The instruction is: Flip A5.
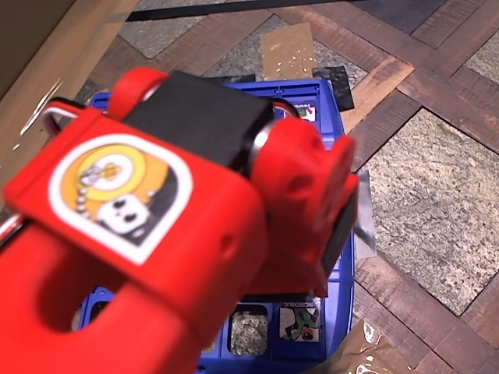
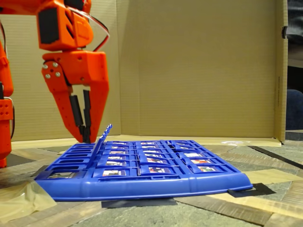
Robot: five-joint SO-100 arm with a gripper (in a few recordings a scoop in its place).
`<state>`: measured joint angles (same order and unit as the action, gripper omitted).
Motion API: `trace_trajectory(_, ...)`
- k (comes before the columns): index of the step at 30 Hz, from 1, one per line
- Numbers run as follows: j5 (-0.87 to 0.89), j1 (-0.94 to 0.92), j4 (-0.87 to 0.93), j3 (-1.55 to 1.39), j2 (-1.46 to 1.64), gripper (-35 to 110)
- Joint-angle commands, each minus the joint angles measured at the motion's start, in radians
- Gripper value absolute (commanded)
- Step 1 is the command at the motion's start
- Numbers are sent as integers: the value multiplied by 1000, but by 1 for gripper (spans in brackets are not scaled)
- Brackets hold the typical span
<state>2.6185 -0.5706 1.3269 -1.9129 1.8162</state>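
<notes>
Before a cardboard backdrop (image 2: 199, 66), the hand (image 2: 87, 135) hung nearly closed, with the tilted tile (image 2: 105, 135) touching at its three o'clock.

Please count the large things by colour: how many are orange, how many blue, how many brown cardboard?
Orange: 1, the arm with its pincer.
Blue: 2, the game board and one tilted-up tile.
Brown cardboard: 1, the backdrop.
Total: 4. The flat tiles are too small to count.

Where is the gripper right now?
In the fixed view, the gripper hangs over the blue board's back-left corner, fingertips beside a raised blue tile.
</notes>
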Motion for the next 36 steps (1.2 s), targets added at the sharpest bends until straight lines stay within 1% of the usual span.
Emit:
trace_trajectory(1,61,-2,-66,26,78,0)
trace_trajectory(7,199,61,-334,-52,213,0)
trace_trajectory(12,278,109,-612,-186,353,0)
trace_trajectory(16,313,144,-815,-311,482,0)
trace_trajectory(22,348,221,-1012,-446,649,0)
trace_trajectory(36,388,385,-1595,-730,982,0)
